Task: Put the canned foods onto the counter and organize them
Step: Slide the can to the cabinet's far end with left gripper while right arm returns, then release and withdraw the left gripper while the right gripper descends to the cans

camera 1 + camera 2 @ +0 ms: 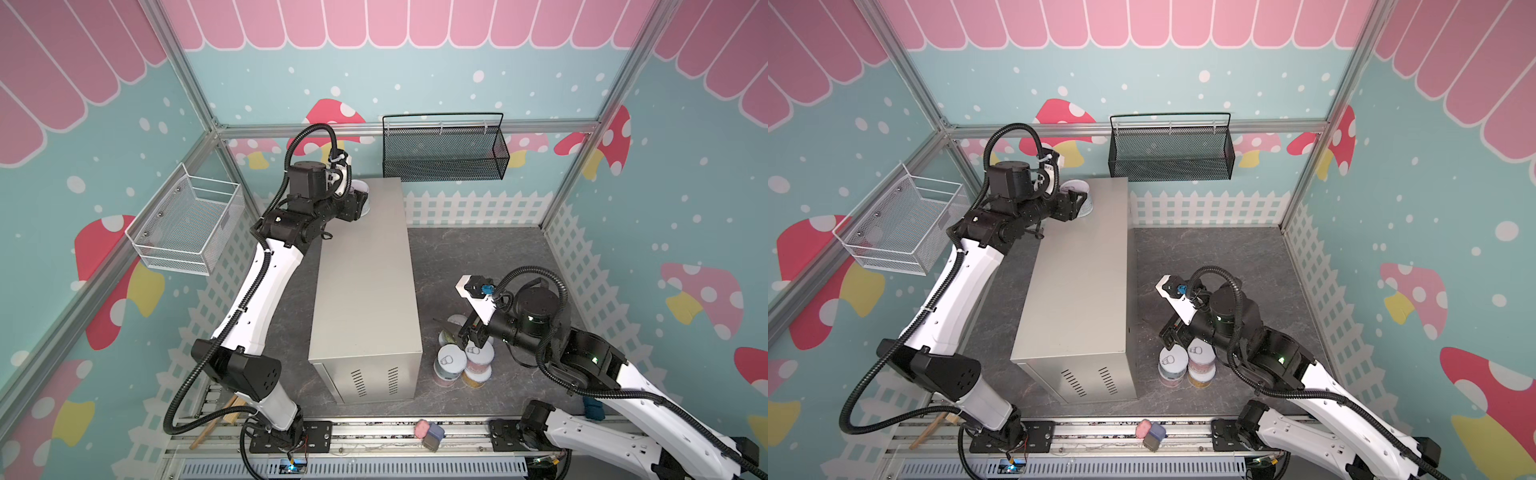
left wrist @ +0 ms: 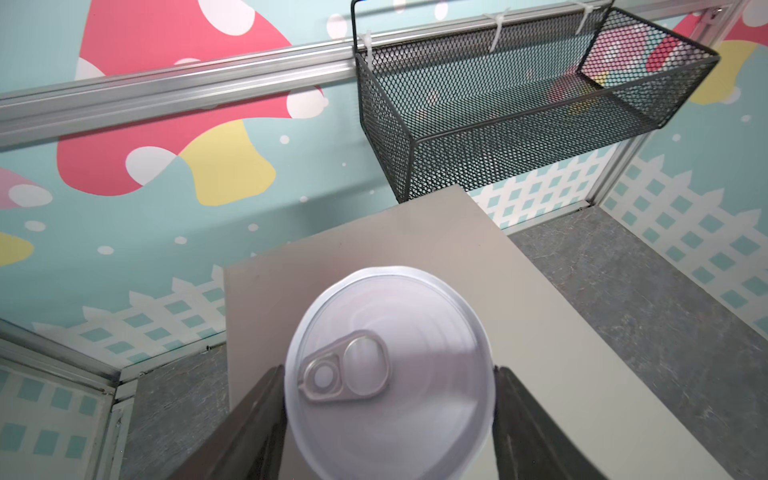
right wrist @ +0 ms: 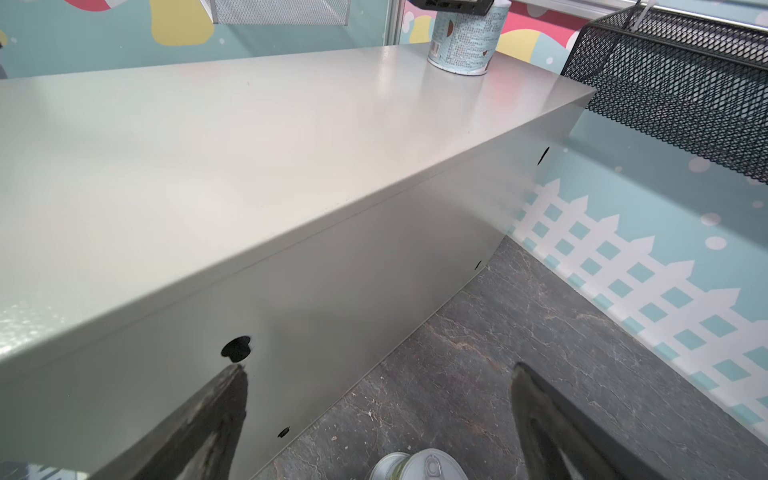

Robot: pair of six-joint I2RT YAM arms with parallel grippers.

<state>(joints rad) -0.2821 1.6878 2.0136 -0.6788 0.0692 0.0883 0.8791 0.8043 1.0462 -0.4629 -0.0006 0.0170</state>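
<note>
Left gripper [image 2: 390,370]: closed on the blue can [image 2: 388,361], one finger on each side of its lid, pull tab facing up.
Blue can: upright at the far end of the counter [image 1: 365,270], near its left edge. In the right wrist view its base appears to rest on the counter top, with the gripper over it.
Blue can, top views: mostly hidden by the left wrist; only part of the lid and label shows.
Right gripper [image 3: 379,369]: jaws wide apart, holding nothing. It hangs high over the floor [image 1: 478,257] just right of the counter, toward the counter's vented near end.
Floor cans [image 1: 451,361]: a tight cluster on the floor just right of the counter, some stacked in twos.
Floor cans to right gripper: directly beneath it. In the right wrist view two lids show below and between the fingers, apart from both.
Count of floor cans: the right arm covers part of the cluster, so I cannot tell.
</note>
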